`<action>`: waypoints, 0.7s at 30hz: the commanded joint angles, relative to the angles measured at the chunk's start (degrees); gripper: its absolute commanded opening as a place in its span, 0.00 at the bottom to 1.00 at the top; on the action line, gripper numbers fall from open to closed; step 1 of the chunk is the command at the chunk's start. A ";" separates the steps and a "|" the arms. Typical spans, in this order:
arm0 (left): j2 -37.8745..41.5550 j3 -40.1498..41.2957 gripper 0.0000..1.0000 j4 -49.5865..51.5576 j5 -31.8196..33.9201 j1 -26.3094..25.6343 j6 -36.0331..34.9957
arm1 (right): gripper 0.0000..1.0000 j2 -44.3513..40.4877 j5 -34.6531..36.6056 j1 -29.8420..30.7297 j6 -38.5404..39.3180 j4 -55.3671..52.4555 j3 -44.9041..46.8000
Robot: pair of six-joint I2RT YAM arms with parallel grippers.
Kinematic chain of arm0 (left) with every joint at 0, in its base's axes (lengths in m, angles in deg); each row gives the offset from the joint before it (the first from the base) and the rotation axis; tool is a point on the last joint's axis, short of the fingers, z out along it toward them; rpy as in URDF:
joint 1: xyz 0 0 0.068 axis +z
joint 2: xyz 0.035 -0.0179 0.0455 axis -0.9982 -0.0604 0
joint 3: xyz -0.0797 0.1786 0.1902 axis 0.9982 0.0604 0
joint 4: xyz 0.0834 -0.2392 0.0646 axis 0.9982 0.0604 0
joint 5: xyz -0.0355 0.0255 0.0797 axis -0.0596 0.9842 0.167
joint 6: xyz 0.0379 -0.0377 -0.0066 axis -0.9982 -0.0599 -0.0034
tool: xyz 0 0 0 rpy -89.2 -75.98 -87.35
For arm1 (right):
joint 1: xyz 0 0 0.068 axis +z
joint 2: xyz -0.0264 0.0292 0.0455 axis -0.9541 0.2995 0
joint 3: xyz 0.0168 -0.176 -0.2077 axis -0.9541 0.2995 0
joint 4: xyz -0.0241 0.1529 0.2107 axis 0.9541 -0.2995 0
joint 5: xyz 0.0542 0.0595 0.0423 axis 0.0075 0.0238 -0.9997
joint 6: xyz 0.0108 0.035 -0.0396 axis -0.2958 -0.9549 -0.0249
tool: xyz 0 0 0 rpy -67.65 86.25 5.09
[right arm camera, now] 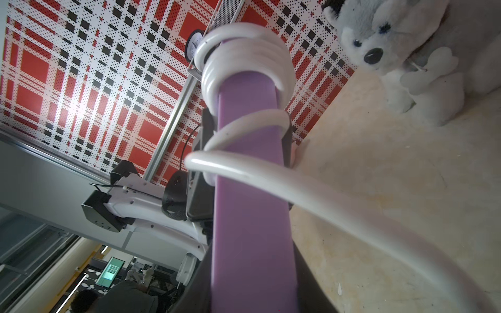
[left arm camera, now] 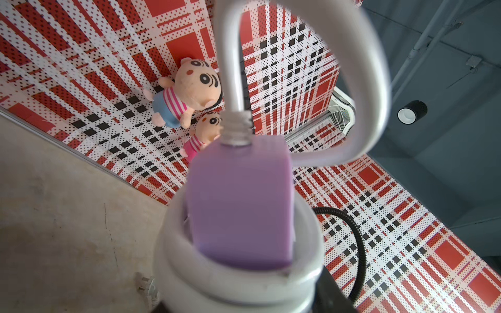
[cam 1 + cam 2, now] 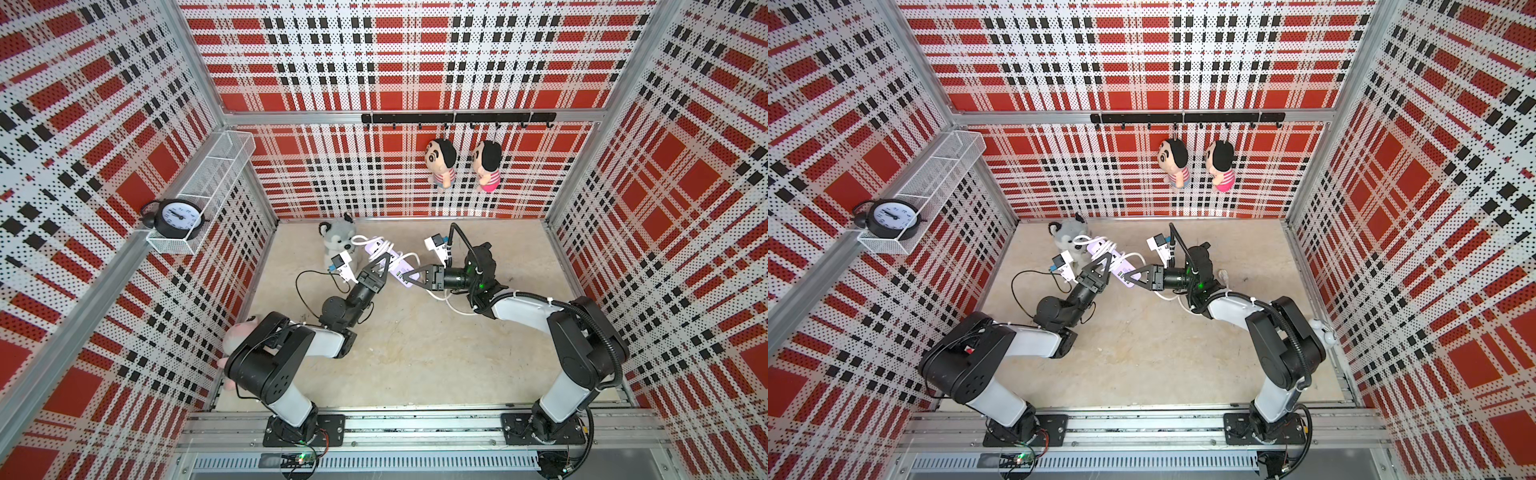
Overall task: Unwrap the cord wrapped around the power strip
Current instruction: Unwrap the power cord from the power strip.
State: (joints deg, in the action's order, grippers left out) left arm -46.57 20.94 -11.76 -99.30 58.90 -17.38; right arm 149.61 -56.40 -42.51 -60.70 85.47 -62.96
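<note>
The lavender power strip hangs slanted above the table near the back, between both arms. The white cord winds round it in several coils; one loose loop leaves the strip and trails onto the table under the right arm. My right gripper is shut on the strip's near end, a dark finger on each side. My left gripper straddles the middle of the strip. Its jaws stand wider than the strip, with a cord coil between them.
A grey husky plush sits just left of the strip. Two dolls hang from a hook rail on the back wall. A clock rests in a wire basket on the left wall. A thin black cable loops beside the left arm.
</note>
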 commanded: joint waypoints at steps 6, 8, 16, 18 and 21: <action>5.46 5.52 0.98 -10.38 -9.90 6.91 0.54 | 0.00 -2.85 -4.20 -3.44 2.81 -3.59 -0.69; 7.12 6.31 0.98 -10.09 -12.57 9.40 1.64 | 0.00 -3.41 -6.10 -3.98 4.00 -5.97 -1.10; 6.11 3.39 0.98 -6.56 -21.53 12.05 3.17 | 0.00 -5.43 -11.24 -4.39 14.60 -21.82 -4.63; 3.71 3.39 0.98 -9.90 -21.10 11.97 4.92 | 0.00 -5.97 -11.84 -4.38 15.22 -22.56 -4.75; 1.80 3.56 0.99 -11.25 -20.16 12.13 5.04 | 0.00 -6.46 -12.23 -4.32 16.37 -24.49 -5.14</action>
State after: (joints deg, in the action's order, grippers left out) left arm -43.38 25.07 -11.81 -117.83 71.31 -13.25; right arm 146.00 -65.34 -47.12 -48.44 62.82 -66.61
